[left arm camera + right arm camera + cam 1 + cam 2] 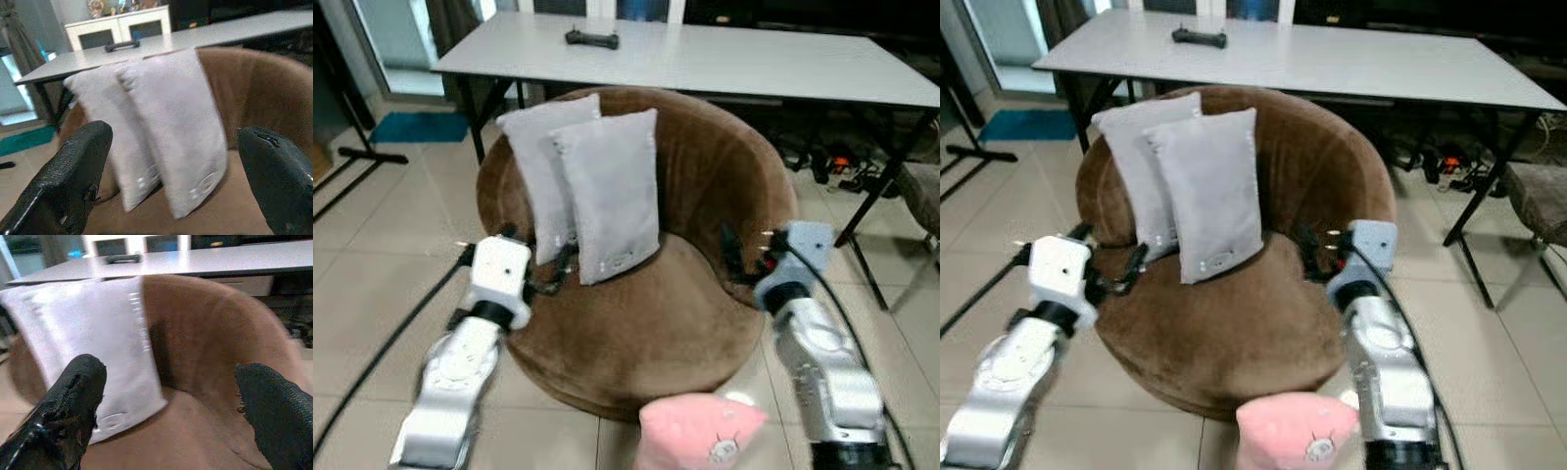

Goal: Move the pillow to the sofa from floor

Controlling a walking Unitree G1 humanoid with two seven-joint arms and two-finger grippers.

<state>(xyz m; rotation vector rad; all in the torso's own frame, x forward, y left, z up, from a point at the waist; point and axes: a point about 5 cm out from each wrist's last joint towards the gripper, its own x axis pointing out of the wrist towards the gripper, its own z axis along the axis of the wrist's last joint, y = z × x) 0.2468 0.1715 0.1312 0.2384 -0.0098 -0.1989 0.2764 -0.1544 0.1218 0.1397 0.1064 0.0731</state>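
On the brown round sofa, two grey pillows stand upright against the backrest, the front pillow overlapping the rear pillow that leans behind it toward the robot's left. Both rest with their lower edges on the seat cushion. The left gripper hovers over the sofa's left edge, just beside the bottom corner of the pillows, with its jaws spread wide and nothing between them; in the left wrist view the two black fingers frame the pillows from either side without touching. The right gripper sits at the sofa's right arm, well apart from the pillows, its jaws likewise wide apart and empty, as the right wrist view shows with one finger before the front pillow and the other before the brown backrest. Behind the sofa stands a long white table with a black controller lying on it. A pink soft object sits at the near edge of the head view, between the two silver arms. A teal mat lies on the tiled floor at far left
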